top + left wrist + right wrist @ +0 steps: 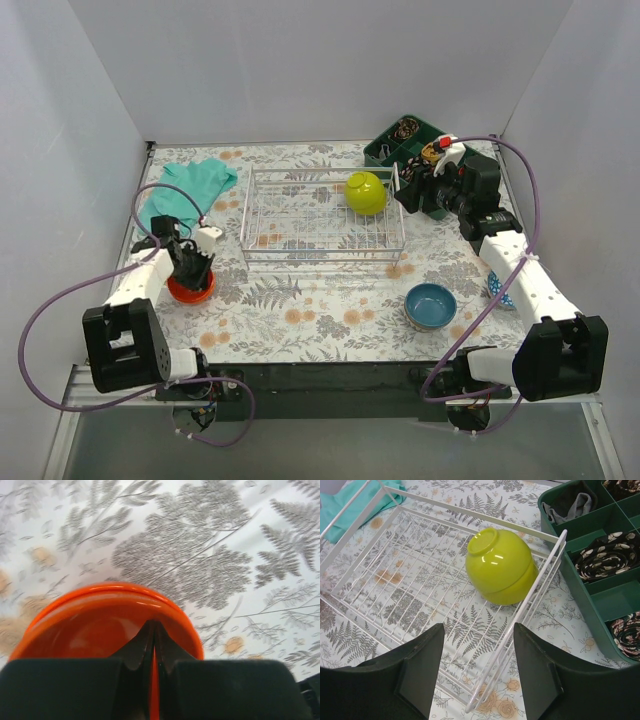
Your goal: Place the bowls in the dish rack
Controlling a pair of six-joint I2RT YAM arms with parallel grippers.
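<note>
The dish rack (322, 215) is a white wire basket at the table's middle back; it also shows in the right wrist view (410, 575). A yellow-green bowl (366, 192) lies upside down in its right end, seen close in the right wrist view (501, 566). My right gripper (479, 645) is open and empty, just above the rack's right edge; in the top view it (410, 192) is beside the bowl. My left gripper (193, 272) is shut on the rim of an orange bowl (95, 625) at the table's left (191, 288). A blue bowl (431, 305) stands at the front right.
A dark green compartment tray (402, 148) with small items stands at the back right, also in the right wrist view (600, 555). A teal cloth (186, 190) lies at the back left. A small blue patterned object (496, 290) lies under my right arm.
</note>
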